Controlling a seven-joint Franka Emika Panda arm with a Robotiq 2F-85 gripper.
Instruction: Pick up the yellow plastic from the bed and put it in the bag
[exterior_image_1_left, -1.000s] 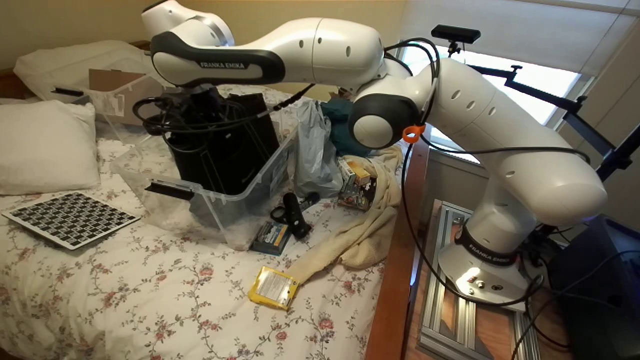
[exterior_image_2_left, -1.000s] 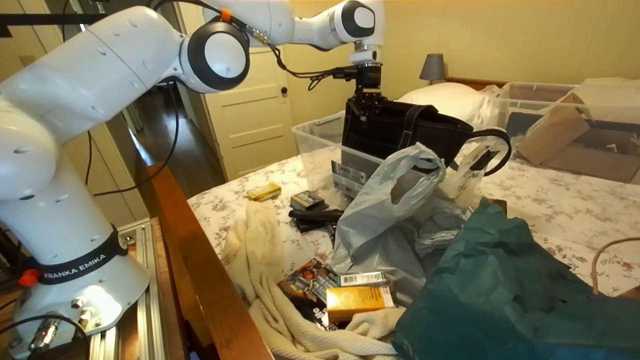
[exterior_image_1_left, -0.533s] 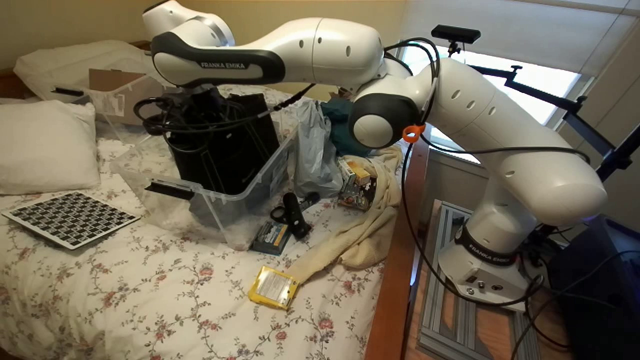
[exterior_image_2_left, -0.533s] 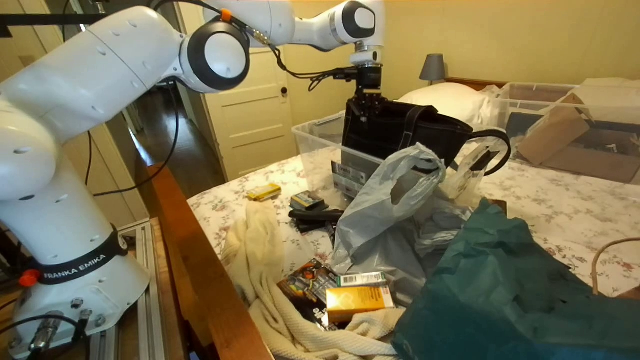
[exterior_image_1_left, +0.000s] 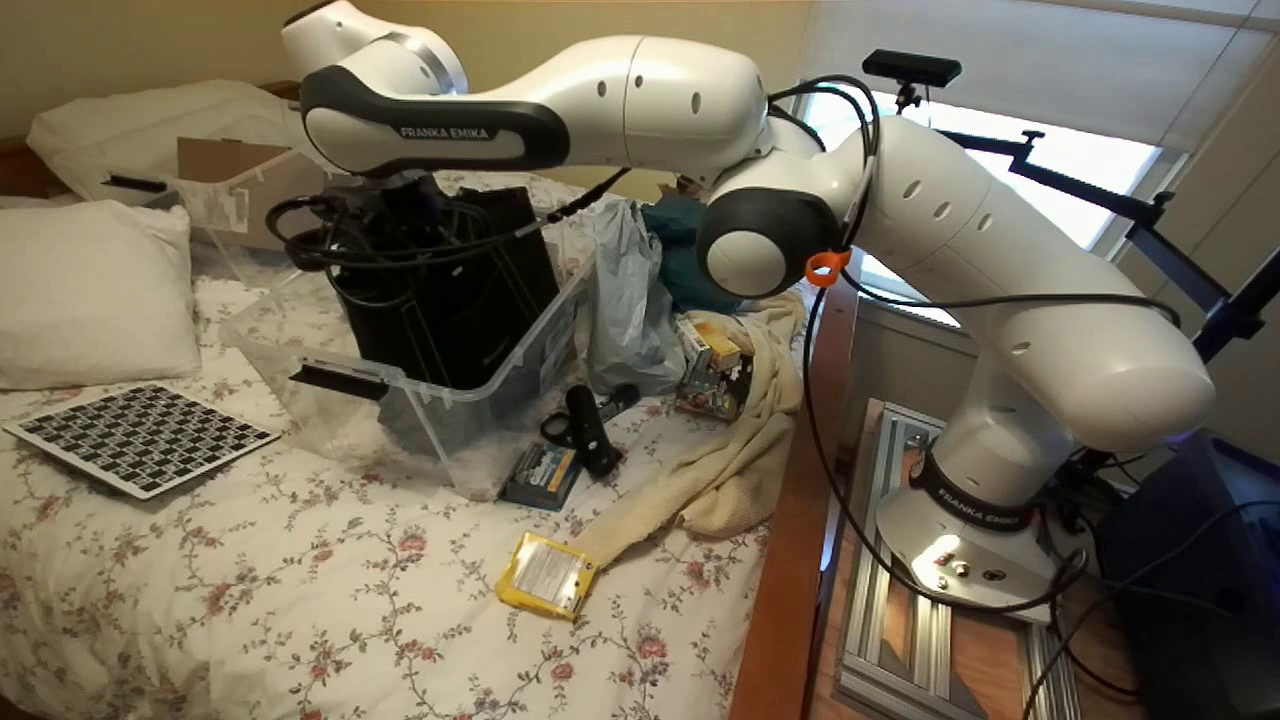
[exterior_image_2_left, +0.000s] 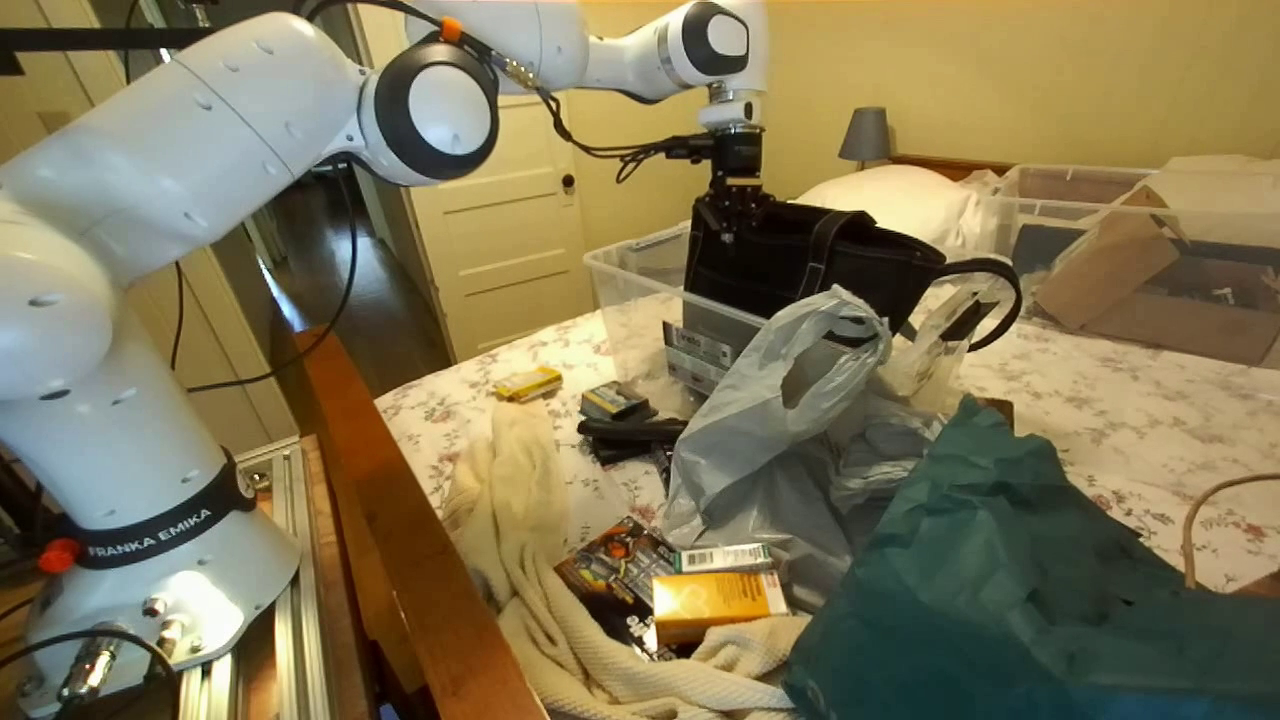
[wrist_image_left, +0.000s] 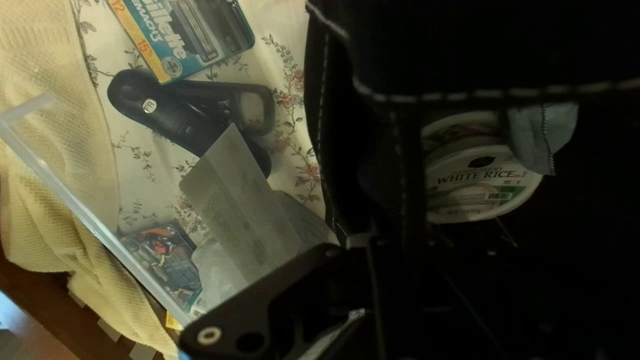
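The yellow plastic (exterior_image_1_left: 548, 577) lies flat on the flowered bed (exterior_image_1_left: 300, 620), at the tip of a cream cloth. It also shows in an exterior view (exterior_image_2_left: 529, 384) and is out of the wrist view. The black bag (exterior_image_1_left: 450, 330) stands tilted inside a clear plastic bin (exterior_image_1_left: 440, 388); it shows in an exterior view (exterior_image_2_left: 800, 265). My gripper (exterior_image_2_left: 728, 232) is down at the bag's top edge, far from the yellow plastic. In the wrist view the fingers (wrist_image_left: 400, 250) are close together, dark, with the bag's stitched edge between them. A white rice tub (wrist_image_left: 475, 185) shows inside the bag.
A razor pack (exterior_image_1_left: 542, 476) and black gadgets (exterior_image_1_left: 592, 430) lie beside the bin. A grey plastic bag (exterior_image_2_left: 770, 430), a teal bag (exterior_image_2_left: 1000, 600) and small boxes (exterior_image_2_left: 718, 605) are near the cream cloth (exterior_image_2_left: 515, 480). A wooden footboard (exterior_image_1_left: 800, 520) edges the bed.
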